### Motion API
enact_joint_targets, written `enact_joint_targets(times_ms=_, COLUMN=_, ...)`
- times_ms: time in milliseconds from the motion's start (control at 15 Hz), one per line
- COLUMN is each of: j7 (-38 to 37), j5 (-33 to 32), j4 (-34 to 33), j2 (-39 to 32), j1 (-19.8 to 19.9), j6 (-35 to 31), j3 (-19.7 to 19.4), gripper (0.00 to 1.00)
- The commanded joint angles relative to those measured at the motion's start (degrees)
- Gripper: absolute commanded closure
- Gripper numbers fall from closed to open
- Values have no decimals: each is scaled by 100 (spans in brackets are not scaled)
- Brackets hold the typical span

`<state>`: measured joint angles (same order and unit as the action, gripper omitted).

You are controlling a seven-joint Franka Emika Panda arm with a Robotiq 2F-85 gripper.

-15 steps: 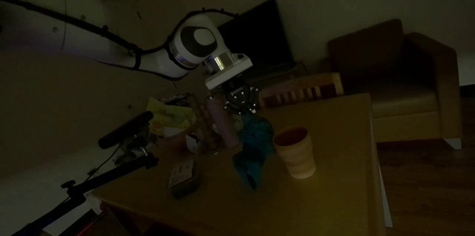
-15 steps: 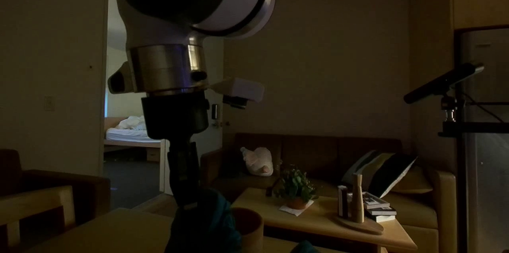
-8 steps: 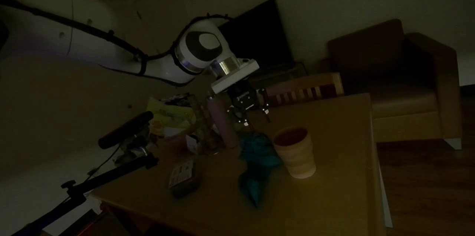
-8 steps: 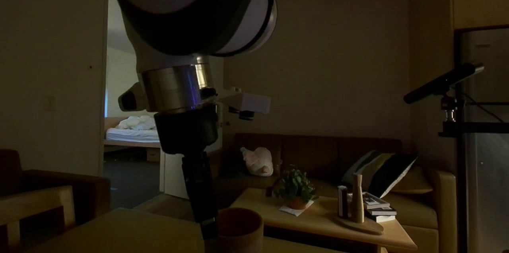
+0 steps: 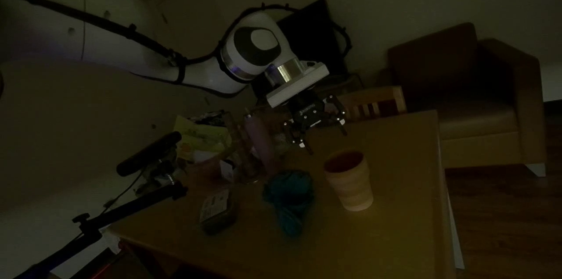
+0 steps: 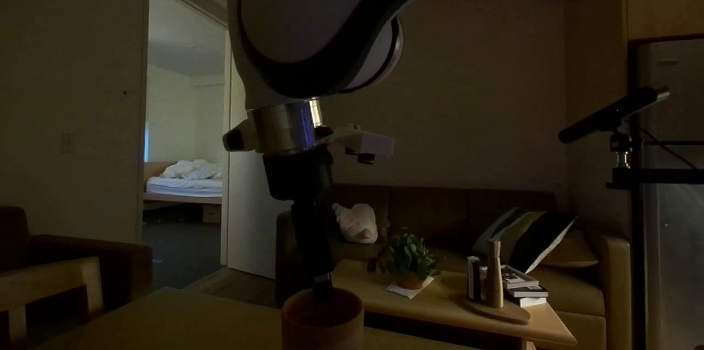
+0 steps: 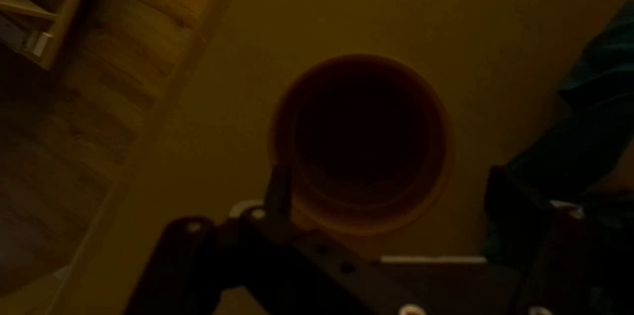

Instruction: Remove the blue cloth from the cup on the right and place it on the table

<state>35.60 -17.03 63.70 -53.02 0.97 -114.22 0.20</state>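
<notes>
In an exterior view the crumpled blue cloth [image 5: 290, 200] lies on the wooden table [image 5: 395, 230], beside the cup and apart from it. The tan ribbed cup [image 5: 353, 187] stands upright; its dark inside shows no cloth in the wrist view, where the cup's rim [image 7: 364, 226] sits in the middle. My gripper [image 5: 326, 141] hangs above and slightly behind the cup, its jaws spread wide with nothing between them. From the wrist, the cloth [image 7: 589, 127] appears at the right edge, partly covered by a finger [image 7: 515, 201]. The cloth is out of view in an exterior view with the cup [image 6: 324, 333] low in front.
A pink bottle [image 5: 261, 141] and other items stand behind the cloth. A packaged box [image 5: 216, 211] lies left of it. A camera on a stand [image 5: 149, 154] rises by the table's left side. A chair [image 5: 377, 101] backs onto the far edge.
A second ago my gripper was shut on the cloth's top as it hung beside the cup. The jaws have opened, the cloth has dropped onto the table, and the arm has moved over toward the cup.
</notes>
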Motion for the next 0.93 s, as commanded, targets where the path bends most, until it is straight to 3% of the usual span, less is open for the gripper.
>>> enact_joint_targets(times_ms=0, j7=-183, j5=69, j4=445, j2=446, j1=60, j6=-336, j3=26, gripper=0)
enact_joint_targets(times_ms=267, j7=-343, j5=93, j4=951, j2=952, j1=28, j6=-700, j3=99, gripper=0)
enact_joint_targets(times_ms=533, j7=-563, j5=84, j4=1981, j2=1659, j1=48, j6=-1542, j3=197, gripper=0)
enact_joint_targets(times_ms=600, j7=-369, j5=54, j4=1083, j2=1052, j1=15, j6=-1099, j3=168, gripper=0)
enact_joint_targets(times_ms=867, j7=-453, j5=48, j4=1633, j2=1420, j1=26, j6=-1355, j3=189, gripper=0)
